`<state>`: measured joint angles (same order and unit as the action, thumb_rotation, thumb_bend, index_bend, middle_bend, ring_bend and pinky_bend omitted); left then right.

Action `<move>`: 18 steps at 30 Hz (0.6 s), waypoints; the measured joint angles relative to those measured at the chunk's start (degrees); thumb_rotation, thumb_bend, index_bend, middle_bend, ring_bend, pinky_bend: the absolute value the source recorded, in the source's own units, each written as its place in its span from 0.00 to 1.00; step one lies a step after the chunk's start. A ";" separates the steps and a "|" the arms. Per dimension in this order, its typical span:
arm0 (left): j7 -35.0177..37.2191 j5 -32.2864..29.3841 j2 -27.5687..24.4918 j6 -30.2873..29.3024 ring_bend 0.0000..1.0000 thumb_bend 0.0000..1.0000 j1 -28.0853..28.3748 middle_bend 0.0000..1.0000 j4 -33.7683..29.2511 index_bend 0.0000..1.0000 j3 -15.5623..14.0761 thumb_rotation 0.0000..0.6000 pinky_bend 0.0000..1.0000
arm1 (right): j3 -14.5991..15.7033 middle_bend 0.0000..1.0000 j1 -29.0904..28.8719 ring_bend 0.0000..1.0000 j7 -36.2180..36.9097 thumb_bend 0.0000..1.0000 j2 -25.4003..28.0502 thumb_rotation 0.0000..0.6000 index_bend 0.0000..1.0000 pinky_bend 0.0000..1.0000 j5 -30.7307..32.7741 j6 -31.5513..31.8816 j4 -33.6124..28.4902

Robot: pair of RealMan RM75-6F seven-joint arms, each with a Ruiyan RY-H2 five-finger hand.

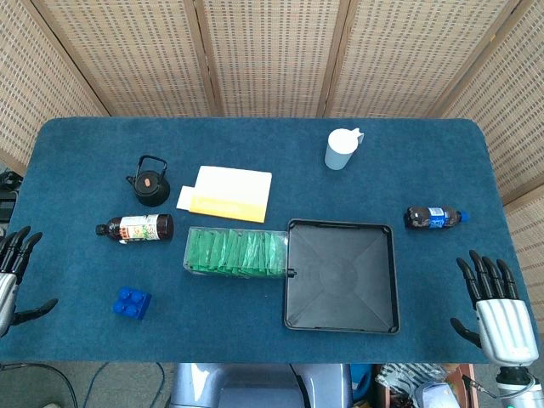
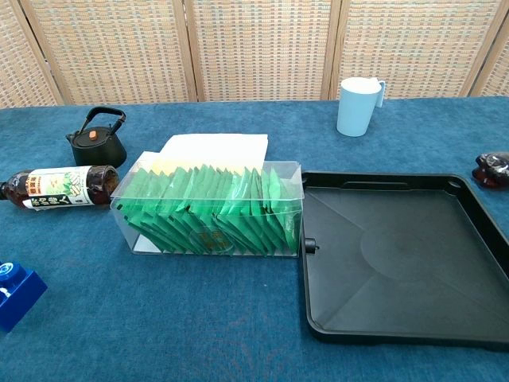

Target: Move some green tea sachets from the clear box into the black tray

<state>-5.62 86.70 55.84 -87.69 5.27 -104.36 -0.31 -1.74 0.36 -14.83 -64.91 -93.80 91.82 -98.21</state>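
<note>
Both hands (image 1: 15, 272) (image 1: 497, 306) spread, far from sachets (image 1: 234, 252).

A blue tabletop (image 1: 255, 136) carries a black teapot (image 1: 150, 183) at the left, with a dark bottle (image 1: 136, 228) lying on its side just in front of it. A blue toy block (image 1: 133, 303) sits near the front edge. A white and yellow booklet (image 1: 226, 194) lies mid-table, a pale blue cup (image 1: 342, 149) stands further back, and a small dark bottle (image 1: 434, 218) lies at the right.

Sachets (image 2: 215, 211) stand in the box (image 2: 208, 210), just left of the tray (image 2: 398, 255); teapot (image 1: 150, 182) and bottle (image 1: 136, 228) lie further left.
</note>
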 measured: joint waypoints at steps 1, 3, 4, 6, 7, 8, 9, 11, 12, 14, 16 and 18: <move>0.01 0.03 -0.01 0.01 0.00 0.05 -0.04 0.00 -0.03 0.00 0.02 1.00 0.00 | 0.04 0.00 0.00 0.00 0.11 0.00 -0.01 1.00 0.00 0.00 -0.03 -0.03 0.03; -0.06 0.23 0.02 -0.06 0.00 0.05 -0.12 0.00 -0.01 0.00 0.04 1.00 0.00 | 0.10 0.00 -0.01 0.00 0.33 0.00 0.00 1.00 0.00 0.00 -0.08 -0.10 0.02; -0.14 0.38 0.07 -0.09 0.00 0.05 -0.16 0.00 0.01 0.00 0.04 1.00 0.00 | 0.15 0.00 -0.06 0.00 0.58 0.00 0.01 1.00 0.00 0.00 -0.17 -0.16 0.02; -0.33 0.85 0.23 -0.19 0.00 0.05 -0.25 0.00 0.05 0.00 0.01 1.00 0.00 | 0.27 0.00 -0.30 0.00 1.12 0.00 -0.01 1.00 0.00 0.00 -0.66 -0.43 0.09; -0.45 1.06 0.36 -0.29 0.00 0.05 -0.31 0.00 0.09 0.00 0.01 1.00 0.00 | 0.26 0.00 -0.68 0.00 1.67 0.00 -0.13 1.00 0.00 0.00 -1.26 -0.66 0.11; -0.55 1.13 0.49 -0.37 0.00 0.05 -0.36 0.00 0.18 0.00 0.06 1.00 0.00 | 0.19 0.00 -1.14 0.00 2.17 0.00 -0.27 1.00 0.00 0.00 -1.85 -0.87 0.17; -0.60 1.12 0.66 -0.43 0.00 0.05 -0.38 0.00 0.33 0.00 0.21 1.00 0.00 | 0.08 0.00 -1.74 0.00 2.69 0.00 -0.39 1.00 0.00 0.00 -2.51 -1.19 0.21; -0.54 0.92 0.89 -0.37 0.00 0.05 -0.34 0.00 0.57 0.00 0.49 1.00 0.00 | -0.18 0.00 -3.39 0.00 3.51 0.00 -0.46 1.00 0.00 0.00 -3.74 -2.54 0.05; -0.47 0.70 1.00 -0.26 0.00 0.05 -0.28 0.00 0.71 0.00 0.70 1.00 0.00 | -0.33 0.00 -4.25 0.00 3.87 0.00 -0.35 1.00 0.00 0.00 -4.17 -3.45 -0.27; -0.41 0.27 1.10 -0.14 0.00 0.05 -0.23 0.00 0.84 0.00 0.98 1.00 0.00 | -0.85 0.00 -7.04 0.00 5.52 0.00 0.04 1.00 0.01 0.00 -5.38 -6.35 -1.75; -0.42 -0.15 1.13 -0.08 0.00 0.05 -0.22 0.00 0.85 0.00 1.29 1.00 0.00 | -1.54 0.00 -10.45 0.00 8.40 0.00 0.41 1.00 0.02 0.00 -6.38 -9.85 -3.60; -0.52 -0.54 1.12 -0.14 0.00 0.05 -0.25 0.00 0.80 0.00 1.58 1.00 0.00 | -2.23 0.00 -13.41 0.00 11.13 0.01 0.64 1.00 0.04 0.00 -6.82 -13.17 -5.22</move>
<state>-6.14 86.16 56.96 -87.84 5.02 -103.56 1.27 -3.97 -13.06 -3.70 -64.27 -100.62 78.64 -103.43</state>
